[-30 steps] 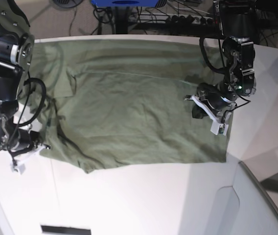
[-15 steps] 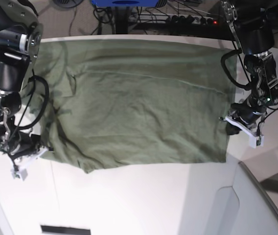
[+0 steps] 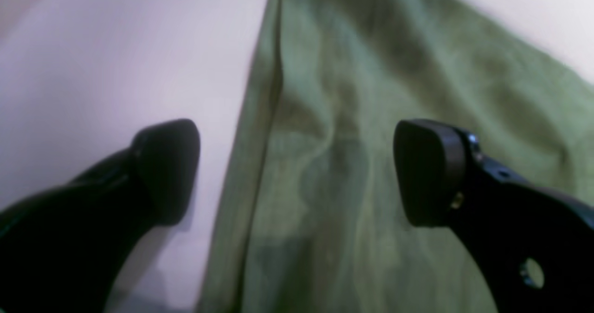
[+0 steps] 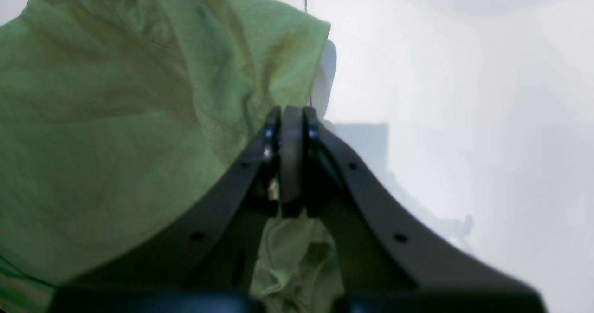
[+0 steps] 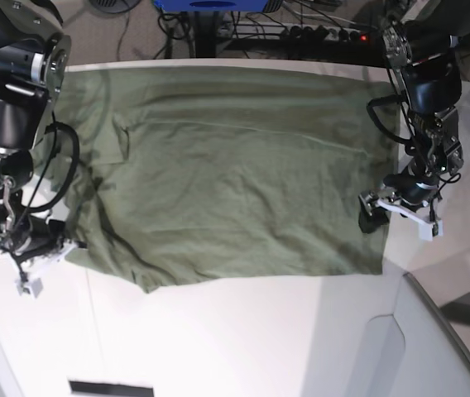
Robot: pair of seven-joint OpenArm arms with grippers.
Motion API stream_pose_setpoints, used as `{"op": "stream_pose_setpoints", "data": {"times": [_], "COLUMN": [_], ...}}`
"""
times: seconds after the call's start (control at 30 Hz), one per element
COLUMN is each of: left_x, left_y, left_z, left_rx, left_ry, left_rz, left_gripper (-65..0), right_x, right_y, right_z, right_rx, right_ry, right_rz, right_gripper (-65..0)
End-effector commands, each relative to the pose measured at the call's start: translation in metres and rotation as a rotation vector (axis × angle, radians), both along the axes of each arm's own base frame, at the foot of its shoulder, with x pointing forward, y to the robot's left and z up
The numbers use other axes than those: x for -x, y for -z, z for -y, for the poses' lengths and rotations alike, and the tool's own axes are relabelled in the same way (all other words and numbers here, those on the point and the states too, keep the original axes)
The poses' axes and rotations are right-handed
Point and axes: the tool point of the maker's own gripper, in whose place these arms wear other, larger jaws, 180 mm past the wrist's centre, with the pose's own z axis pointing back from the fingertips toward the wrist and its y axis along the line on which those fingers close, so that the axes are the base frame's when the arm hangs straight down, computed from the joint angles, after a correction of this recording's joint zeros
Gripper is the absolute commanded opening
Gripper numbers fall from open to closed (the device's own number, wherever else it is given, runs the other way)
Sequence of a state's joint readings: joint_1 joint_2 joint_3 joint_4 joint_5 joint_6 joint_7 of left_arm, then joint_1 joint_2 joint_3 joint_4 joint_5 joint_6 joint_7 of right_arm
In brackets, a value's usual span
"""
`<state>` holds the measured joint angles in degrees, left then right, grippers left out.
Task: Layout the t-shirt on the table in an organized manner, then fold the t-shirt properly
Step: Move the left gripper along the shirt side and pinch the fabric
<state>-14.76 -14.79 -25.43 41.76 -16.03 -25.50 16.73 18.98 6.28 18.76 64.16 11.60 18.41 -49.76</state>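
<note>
r gripper (image 4: 291, 164) at lower left of base view, fingers pinched together on a bunched edge of the soft olive-green cotton t-shirt (image 5: 235, 182) (spread mid-frame on the smooth white table (image 5: 243, 339)). l gripper (image 5: 396, 213) at right hem, fingers wide apart, holding nothing.

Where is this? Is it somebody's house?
Probably not a house. It looks like a robot lab: two robot arms work over a big white table with a green t-shirt, and cables tangle on the floor behind.
</note>
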Motion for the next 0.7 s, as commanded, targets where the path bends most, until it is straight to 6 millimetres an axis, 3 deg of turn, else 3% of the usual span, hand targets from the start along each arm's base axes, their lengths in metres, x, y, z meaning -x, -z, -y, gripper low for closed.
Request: {"op": "stream_pose_setpoints", "data": {"times": [0.0, 0.1, 0.17, 0.3, 0.37, 0.47, 0.67], "left_x": [-0.0141, -0.0153, -0.0179, -0.0199, -0.0200, -0.0197, -0.0184], "left_y": [-0.0146, -0.0116, -0.0130, -0.0135, -0.0132, -0.0127, -0.0128], "left_z": [-0.0080, -0.0066, -0.0060, -0.0034, -0.0026, -0.0025, -0.0057], "left_rx": [-0.006, 0.004, 0.006, 0.011, 0.013, 0.013, 0.008], "left_ry": [-0.014, -0.019, -0.019, -0.018, -0.017, -0.017, -0.018], "left_rz": [0.052, 0.050, 0.053, 0.056, 0.056, 0.055, 0.050], "left_gripper": [0.0, 0.0, -10.5, -41.0, -53.0, -65.0, -65.0], "right_x": [-0.0167, -0.0166, -0.0166, -0.0166, -0.0166, -0.0166, -0.0166], "right_y": [-0.0199, -0.0193, -0.0193, -0.0193, -0.0193, -0.0193, -0.0193], "right_z": [0.0052, 0.0043, 0.0043, 0.0043, 0.0043, 0.0043, 0.0043], "right_rx": [0.007, 0.005, 0.005, 0.005, 0.005, 0.005, 0.005], "right_ry": [0.005, 0.005, 0.005, 0.005, 0.005, 0.005, 0.005], "right_rz": [0.065, 0.064, 0.064, 0.064, 0.064, 0.064, 0.064], "right_gripper": [-64.8, -64.8, -64.8, -64.8, -64.8, -64.8, -64.8]}}
